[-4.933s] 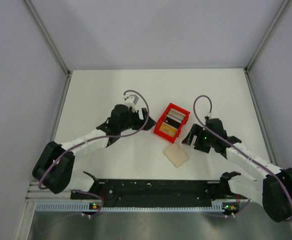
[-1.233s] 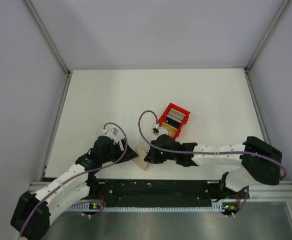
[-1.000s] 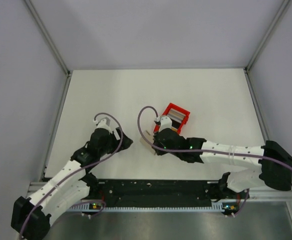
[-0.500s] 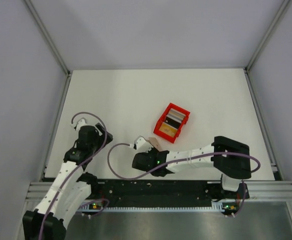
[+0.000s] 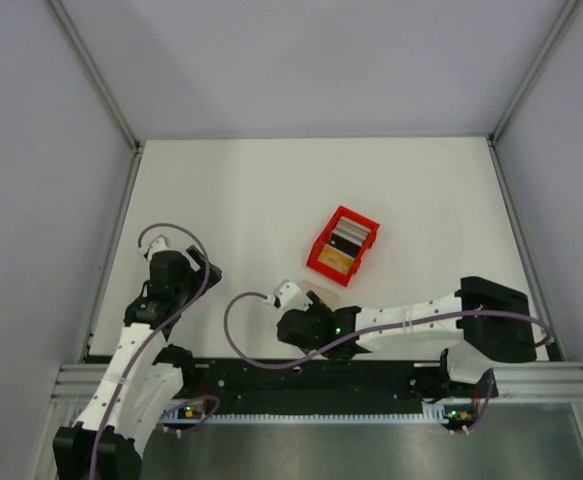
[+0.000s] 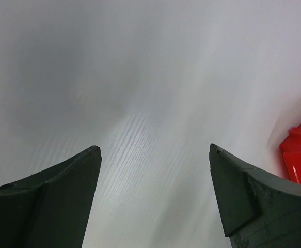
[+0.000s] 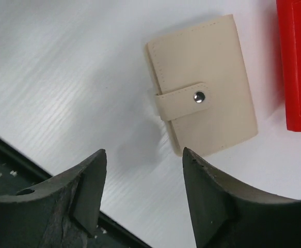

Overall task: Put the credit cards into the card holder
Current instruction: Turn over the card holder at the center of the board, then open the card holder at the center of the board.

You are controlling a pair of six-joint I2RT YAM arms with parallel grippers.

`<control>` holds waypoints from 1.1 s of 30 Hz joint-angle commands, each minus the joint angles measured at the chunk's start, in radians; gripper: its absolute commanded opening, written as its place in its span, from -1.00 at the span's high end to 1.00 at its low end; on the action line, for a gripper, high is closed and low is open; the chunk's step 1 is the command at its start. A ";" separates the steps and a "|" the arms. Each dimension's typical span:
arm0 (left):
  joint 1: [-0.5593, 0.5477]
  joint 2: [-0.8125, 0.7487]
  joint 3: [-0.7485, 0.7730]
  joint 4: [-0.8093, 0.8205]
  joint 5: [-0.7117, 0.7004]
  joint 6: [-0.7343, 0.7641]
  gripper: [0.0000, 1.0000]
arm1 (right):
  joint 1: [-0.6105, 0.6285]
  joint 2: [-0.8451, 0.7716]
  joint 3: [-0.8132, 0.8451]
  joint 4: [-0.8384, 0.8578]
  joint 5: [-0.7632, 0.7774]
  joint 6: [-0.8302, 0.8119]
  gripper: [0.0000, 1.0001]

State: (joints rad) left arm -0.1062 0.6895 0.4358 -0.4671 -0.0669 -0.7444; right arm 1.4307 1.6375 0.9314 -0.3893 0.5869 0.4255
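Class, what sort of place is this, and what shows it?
Probably a robotics lab test cell: a white table boxed in by blank walls, left arm and right arm on a rail, plus a red tray and card holder.

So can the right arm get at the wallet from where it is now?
Probably yes. The right pincer hangs open just short of the wallet, which lies flat and snapped shut, with nothing between them. The tray sits beside the wallet, apart from it, so it shouldn't block.
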 commanded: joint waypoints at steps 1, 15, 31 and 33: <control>0.005 -0.008 0.032 0.044 0.061 0.072 -0.79 | 0.005 -0.177 -0.051 0.089 -0.107 0.080 -0.21; -0.261 0.272 0.017 0.438 0.461 0.194 -0.82 | -0.416 -0.571 -0.463 0.279 -0.467 0.596 -0.30; -0.374 0.599 0.037 0.682 0.535 0.208 -0.51 | -0.587 -0.298 -0.345 0.359 -0.621 0.513 -0.22; -0.391 0.622 0.040 0.696 0.542 0.211 -0.51 | -0.589 -0.275 -0.329 0.365 -0.625 0.493 -0.21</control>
State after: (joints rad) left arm -0.4728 1.2770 0.4488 0.1226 0.4313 -0.5549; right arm 0.8524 1.3277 0.5388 -0.0803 -0.0048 0.9653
